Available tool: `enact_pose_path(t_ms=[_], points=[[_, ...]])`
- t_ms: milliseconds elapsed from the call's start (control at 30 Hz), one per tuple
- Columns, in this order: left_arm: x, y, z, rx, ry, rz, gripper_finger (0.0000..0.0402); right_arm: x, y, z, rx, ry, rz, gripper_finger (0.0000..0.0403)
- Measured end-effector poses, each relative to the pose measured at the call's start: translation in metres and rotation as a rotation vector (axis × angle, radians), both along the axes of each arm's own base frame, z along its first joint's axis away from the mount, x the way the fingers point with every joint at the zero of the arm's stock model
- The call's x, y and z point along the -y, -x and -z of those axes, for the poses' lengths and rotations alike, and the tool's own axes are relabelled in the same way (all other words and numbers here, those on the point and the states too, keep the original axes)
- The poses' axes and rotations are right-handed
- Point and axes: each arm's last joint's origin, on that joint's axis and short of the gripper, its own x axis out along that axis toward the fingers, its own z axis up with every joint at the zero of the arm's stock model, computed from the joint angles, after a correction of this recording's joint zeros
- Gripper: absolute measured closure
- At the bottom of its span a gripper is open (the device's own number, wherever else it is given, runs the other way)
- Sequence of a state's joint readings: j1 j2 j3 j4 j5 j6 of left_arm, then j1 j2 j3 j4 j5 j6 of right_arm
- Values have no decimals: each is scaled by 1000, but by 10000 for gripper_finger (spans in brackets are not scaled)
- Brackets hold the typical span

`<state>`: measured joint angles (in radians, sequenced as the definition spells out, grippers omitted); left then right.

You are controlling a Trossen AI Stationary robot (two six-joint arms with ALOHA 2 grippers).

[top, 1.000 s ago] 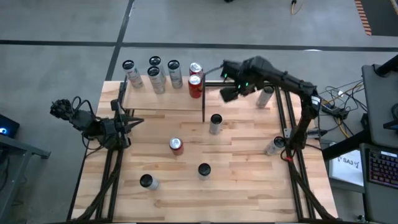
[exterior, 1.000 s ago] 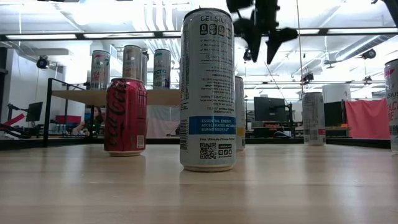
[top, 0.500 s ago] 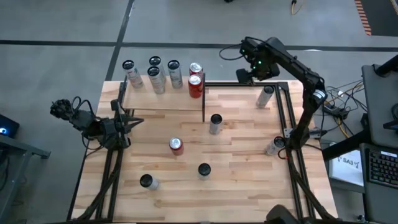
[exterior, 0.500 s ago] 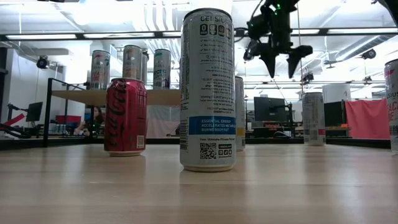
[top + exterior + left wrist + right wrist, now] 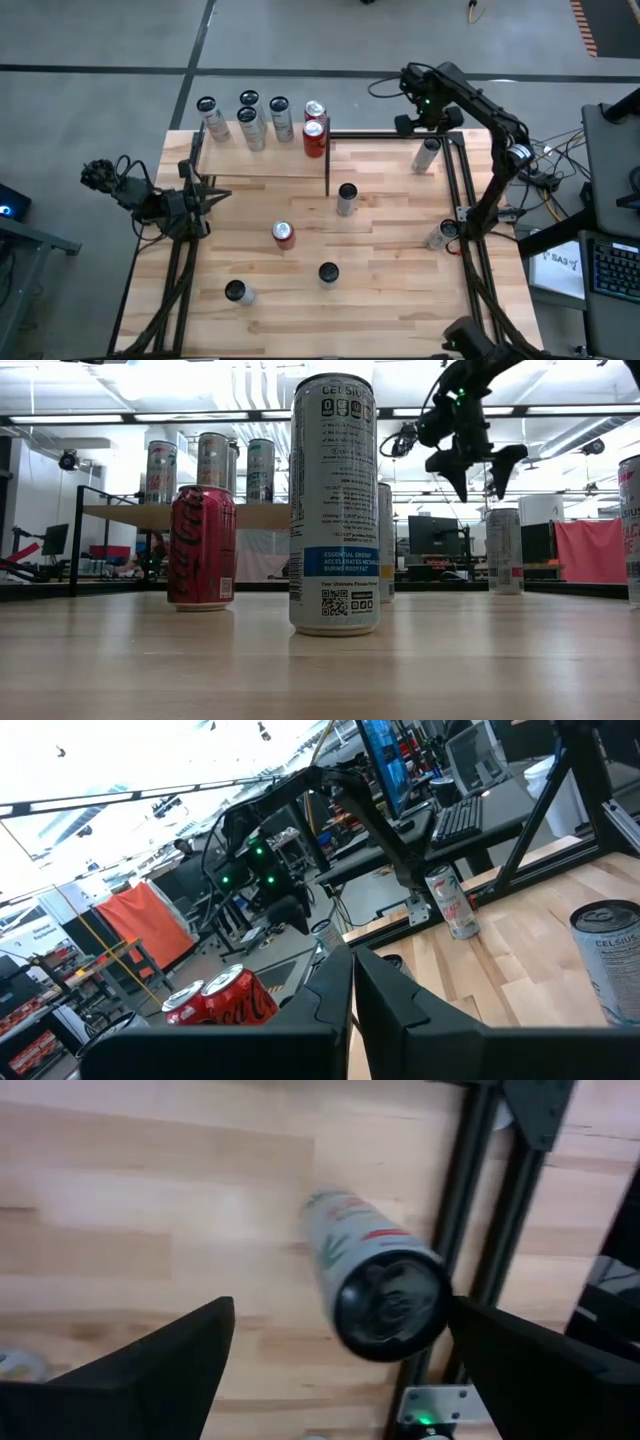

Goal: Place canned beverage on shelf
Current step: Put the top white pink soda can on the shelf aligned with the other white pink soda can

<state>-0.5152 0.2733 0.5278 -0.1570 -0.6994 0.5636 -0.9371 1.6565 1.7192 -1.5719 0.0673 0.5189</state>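
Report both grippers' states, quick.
Left gripper: jaws shut, holding nothing.
Right gripper: jaws open, empty, above a tall silver aluminium can.

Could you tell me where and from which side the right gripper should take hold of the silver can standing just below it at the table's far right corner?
Judging by the pictures, grip the silver can around its upper body, just under the rim, coming straight down. It stands upright below the open right gripper, whose fingers are still above it. A black frame rail runs close alongside, so a side approach looks cramped.
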Motion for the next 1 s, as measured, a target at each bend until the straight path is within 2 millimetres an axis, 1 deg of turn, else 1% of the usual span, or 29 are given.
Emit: enact_pose_path(t_ms=[367, 767, 867, 1000], points=[[0, 0, 0, 0, 0, 0, 402, 4, 16, 20, -79, -48, 37, 44], [0, 0, 0, 0, 0, 0, 402, 0, 19, 47, -121, -102, 38, 45], [0, 0, 0, 0, 0, 0, 402, -1, 20, 54, -132, -121, 38, 62], [0, 0, 0, 0, 0, 0, 402, -2, 20, 62, -137, -127, 39, 105]])
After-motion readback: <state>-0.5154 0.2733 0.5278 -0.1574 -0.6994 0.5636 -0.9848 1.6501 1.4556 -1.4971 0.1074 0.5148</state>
